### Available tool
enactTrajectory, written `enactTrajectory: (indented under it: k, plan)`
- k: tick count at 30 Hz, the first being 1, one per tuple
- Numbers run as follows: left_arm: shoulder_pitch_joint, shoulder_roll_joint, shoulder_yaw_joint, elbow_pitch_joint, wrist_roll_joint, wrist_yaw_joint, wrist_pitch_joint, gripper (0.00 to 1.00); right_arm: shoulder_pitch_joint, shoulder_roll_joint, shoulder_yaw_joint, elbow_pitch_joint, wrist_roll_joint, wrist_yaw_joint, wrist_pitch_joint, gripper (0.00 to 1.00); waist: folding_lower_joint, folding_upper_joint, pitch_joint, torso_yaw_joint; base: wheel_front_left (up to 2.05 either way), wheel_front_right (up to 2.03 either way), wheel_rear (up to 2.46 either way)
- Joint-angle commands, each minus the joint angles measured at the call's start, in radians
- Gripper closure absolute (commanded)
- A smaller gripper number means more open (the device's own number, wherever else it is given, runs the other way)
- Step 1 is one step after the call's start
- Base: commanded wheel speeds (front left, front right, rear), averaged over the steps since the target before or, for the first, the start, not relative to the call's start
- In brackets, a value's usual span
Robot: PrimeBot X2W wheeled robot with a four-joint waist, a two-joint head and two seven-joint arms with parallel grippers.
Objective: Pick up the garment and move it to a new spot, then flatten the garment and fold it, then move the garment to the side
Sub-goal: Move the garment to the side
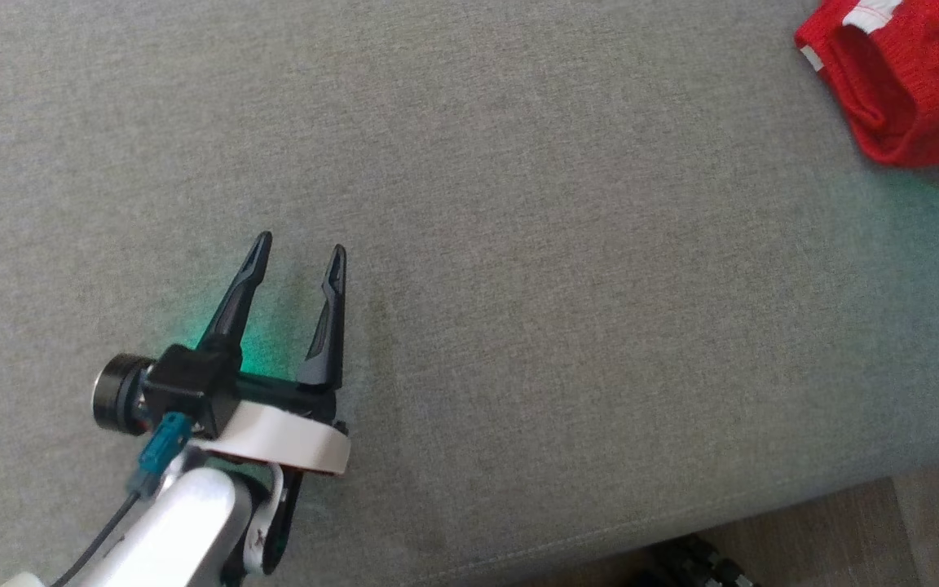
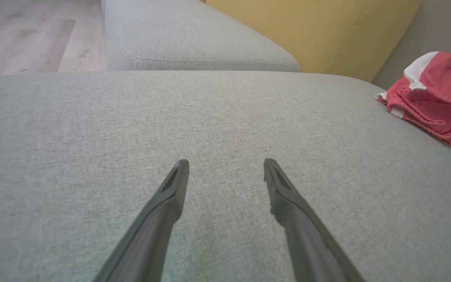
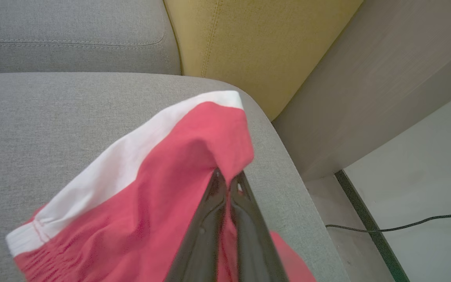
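Red with a white band: soft knit garment (image 1: 910,81) bunched at the far right end of the grey woven sofa seat (image 1: 518,244), near the yellow back cushion (image 3: 249,47). Pinched at a raised fold by the right pincer (image 3: 227,174), shut tight, likely for lifting to a new spot. Over bare seat, well apart, the left pincer (image 1: 300,243): spread wide, holding nothing, probably free to help with flattening.

1. A grey woven-fabric sofa seat (image 1: 518,204) runs from nine to three o'clock in the head view.
2. Left wrist view: a mustard-yellow upholstered cushion (image 2: 319,31) stands at one o'clock and a pale wood-plank floor (image 2: 33,35) lies at ten o'clock.
3. Right wrist view: a thin black cable (image 3: 405,226) lies on a white floor (image 3: 425,172) at four o'clock.
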Motion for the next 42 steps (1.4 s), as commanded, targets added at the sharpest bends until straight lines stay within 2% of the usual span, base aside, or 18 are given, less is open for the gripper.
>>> enactTrajectory:
  k: [1,2,5,6,7,12,18,30,36,42]
  plan:
    - [-0.025,0.023,0.025,-0.035,0.011,0.007,0.005,0.00,-0.029,-0.015,-0.004,-0.032,-0.012,0.007,-0.008,1.00,-0.0002,0.0000,0.000,-0.002,0.00,0.00,0.00]
    - [-0.025,0.023,0.024,-0.035,0.011,0.007,0.006,0.00,-0.028,-0.012,-0.010,-0.031,-0.024,0.007,-0.013,1.00,-0.0002,0.0000,-0.002,-0.003,0.00,0.00,0.00]
    - [-0.027,0.021,0.020,-0.031,0.011,0.007,0.008,0.00,-0.029,0.014,-0.041,-0.023,-0.033,0.007,-0.017,0.51,-0.0002,0.0000,-0.007,-0.005,0.00,0.00,0.00]
    - [-0.027,0.020,0.019,-0.030,0.011,0.007,0.008,0.00,-0.029,0.021,-0.046,-0.021,-0.037,0.007,-0.015,0.18,-0.0002,0.0000,-0.010,-0.006,0.00,0.00,0.00]
    - [-0.028,0.020,0.017,-0.028,0.010,0.006,0.009,0.00,-0.028,0.027,-0.049,-0.020,-0.042,0.007,-0.015,0.00,-0.0002,0.0000,-0.012,-0.007,0.00,0.00,0.00]
    - [-0.027,0.015,0.012,-0.020,0.005,0.004,0.007,0.00,-0.022,0.048,-0.052,-0.025,-0.057,0.007,-0.027,0.00,-0.0002,0.0000,-0.032,-0.005,0.00,0.00,0.00]
    - [-0.018,0.000,0.012,0.003,-0.013,-0.002,-0.018,0.00,-0.008,0.057,-0.002,-0.039,-0.039,0.007,-0.042,0.00,-0.0002,0.0000,-0.087,0.017,0.00,0.00,0.00]
    - [0.060,-0.052,0.036,0.114,-0.090,-0.010,-0.105,0.00,0.105,0.080,0.132,-0.142,0.061,0.007,-0.101,0.00,-0.0002,0.0000,-0.328,0.133,0.00,0.00,0.00]
    - [0.139,-0.045,0.073,0.147,-0.128,0.009,-0.133,0.00,0.259,0.139,0.154,-0.228,0.109,0.007,-0.152,0.00,-0.0002,0.0000,-0.435,0.197,0.00,0.00,0.00]
    - [0.215,-0.032,0.107,0.153,-0.155,0.027,-0.150,0.00,0.478,0.217,0.146,-0.350,0.105,0.007,-0.227,0.00,-0.0002,0.0000,-0.504,0.247,0.00,0.00,0.00]
